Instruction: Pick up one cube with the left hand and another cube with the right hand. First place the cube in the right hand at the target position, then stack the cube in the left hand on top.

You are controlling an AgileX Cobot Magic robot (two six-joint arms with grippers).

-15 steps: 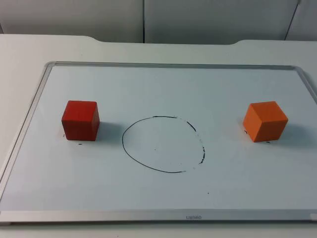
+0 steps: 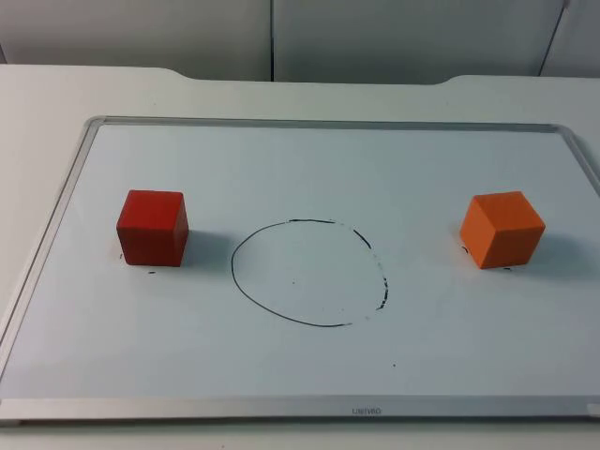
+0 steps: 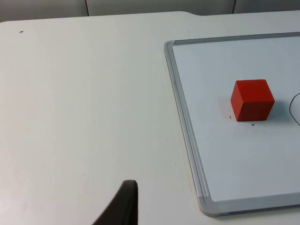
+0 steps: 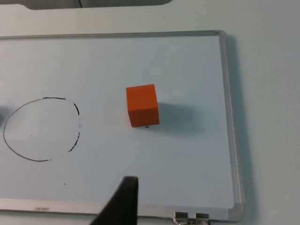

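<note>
2 cubes (image 2: 153, 228) (image 2: 502, 230), circle (image 2: 309, 273) between

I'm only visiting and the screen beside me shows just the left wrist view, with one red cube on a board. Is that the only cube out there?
Observer: No. An orange cube sits on the same whiteboard, toward the right arm's side, apart from the red cube.
Operator: I see a bit of a curved line next to the red one. What is it?
Observer: It is a hand-drawn circle on the board between the two cubes, with nothing inside it.
Operator: Is the other arm holding anything?
Observer: In the right wrist view the orange cube stands alone on the board, with one black fingertip well short of it.
</note>
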